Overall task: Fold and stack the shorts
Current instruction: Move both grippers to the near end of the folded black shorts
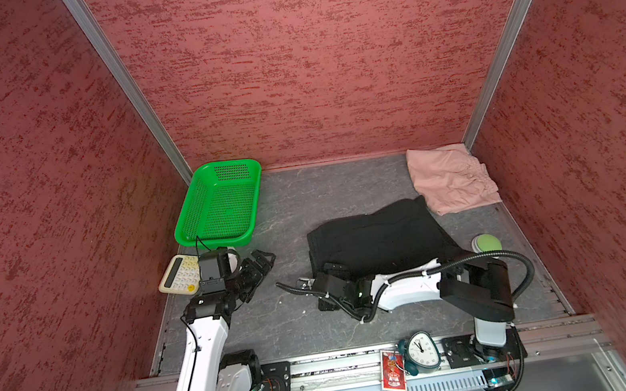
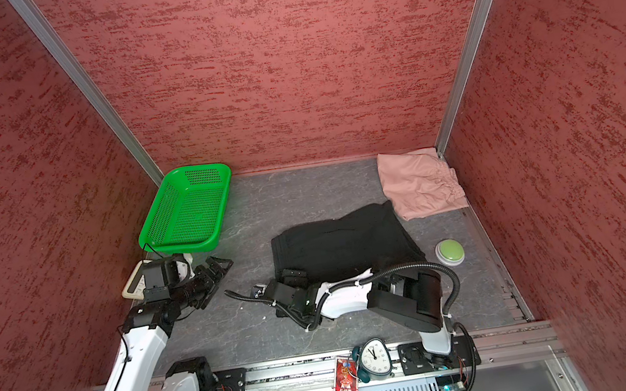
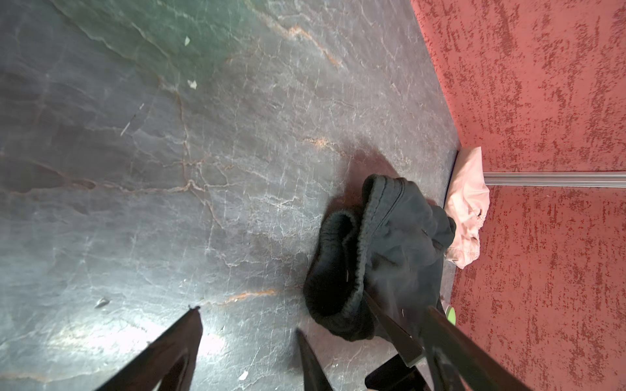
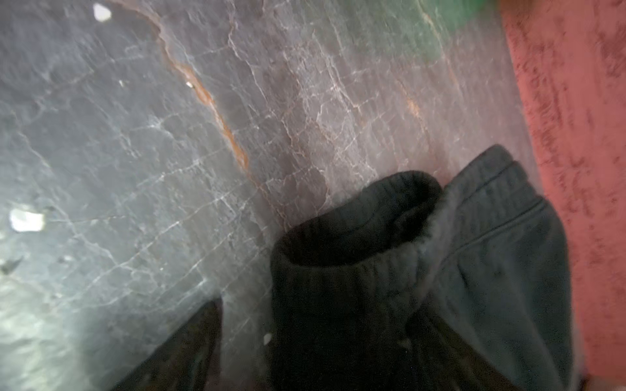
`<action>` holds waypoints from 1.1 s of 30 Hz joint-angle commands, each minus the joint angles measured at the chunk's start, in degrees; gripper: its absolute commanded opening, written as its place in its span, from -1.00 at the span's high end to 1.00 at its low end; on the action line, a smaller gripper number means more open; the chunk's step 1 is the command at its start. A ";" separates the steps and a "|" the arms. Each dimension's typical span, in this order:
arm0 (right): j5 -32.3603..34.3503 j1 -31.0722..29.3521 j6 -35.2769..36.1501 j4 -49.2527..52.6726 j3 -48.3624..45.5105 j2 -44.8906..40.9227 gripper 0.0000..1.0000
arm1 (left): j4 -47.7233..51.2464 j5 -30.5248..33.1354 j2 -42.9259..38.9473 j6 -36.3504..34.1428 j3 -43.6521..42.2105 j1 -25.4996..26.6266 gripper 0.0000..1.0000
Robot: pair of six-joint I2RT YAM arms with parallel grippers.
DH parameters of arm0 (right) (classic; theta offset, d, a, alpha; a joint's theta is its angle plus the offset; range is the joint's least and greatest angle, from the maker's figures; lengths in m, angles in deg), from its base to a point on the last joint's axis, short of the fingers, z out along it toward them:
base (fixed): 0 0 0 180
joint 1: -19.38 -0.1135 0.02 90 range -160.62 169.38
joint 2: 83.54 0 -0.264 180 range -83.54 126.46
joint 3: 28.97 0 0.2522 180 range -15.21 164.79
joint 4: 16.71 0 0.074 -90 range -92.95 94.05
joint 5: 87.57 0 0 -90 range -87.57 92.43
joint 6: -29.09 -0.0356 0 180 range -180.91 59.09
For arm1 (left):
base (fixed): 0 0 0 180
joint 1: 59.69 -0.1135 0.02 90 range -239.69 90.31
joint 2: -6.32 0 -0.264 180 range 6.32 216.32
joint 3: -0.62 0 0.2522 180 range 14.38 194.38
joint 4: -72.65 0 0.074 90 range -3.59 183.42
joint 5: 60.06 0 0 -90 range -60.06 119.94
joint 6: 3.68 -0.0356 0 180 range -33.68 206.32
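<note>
Here, the black shorts (image 1: 376, 237) lie bunched on the grey desk (image 1: 284, 209), between its middle and its right edge, and their far corner reaches the near edge of the pink shorts (image 1: 449, 178). The pink pair sits crumpled in the far right corner of the desk, with its gathered waistband toward the right edge. The right end effector (image 1: 332, 268) rests low at the near left corner of the black pair, with the arm stretched across the desk from the right. In the right wrist view the ribbed black waistband (image 4: 355, 270) bulges up close to the camera. One dark finger (image 4: 189, 345) shows beside it and the other shows only faintly against the black cloth, so I cannot tell whether the fingers pinch the fabric or only stand around it. The left end effector (image 1: 261, 256) hovers near the left edge with its fingers spread wide and nothing between them. It is just beside a cream calculator (image 1: 180, 275) and in front of a green basket (image 1: 221, 237) in the far left corner. A green button (image 1: 486, 242) stands near the right edge, close to the black pair. A small clock (image 1: 422, 350) sits at the front edge.
</note>
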 commanded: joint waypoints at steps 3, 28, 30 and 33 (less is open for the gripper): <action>-0.53 0.25 -2.20 -4.42 -0.80 -2.10 0.53 | -3.50 -2.66 -0.13 1.78 -4.03 -0.25 -0.99; -12.22 6.66 -16.02 -14.97 -10.20 -12.47 1.00 | -67.60 -2.90 31.45 32.11 -16.51 22.39 -0.99; -12.26 6.66 -15.89 -15.33 -10.41 -12.53 1.00 | -71.63 -3.17 34.88 33.96 -16.14 23.39 -0.99; -12.35 6.59 -15.67 -15.72 -10.53 -12.48 1.00 | -77.88 -2.87 39.77 36.51 -15.69 25.34 -0.99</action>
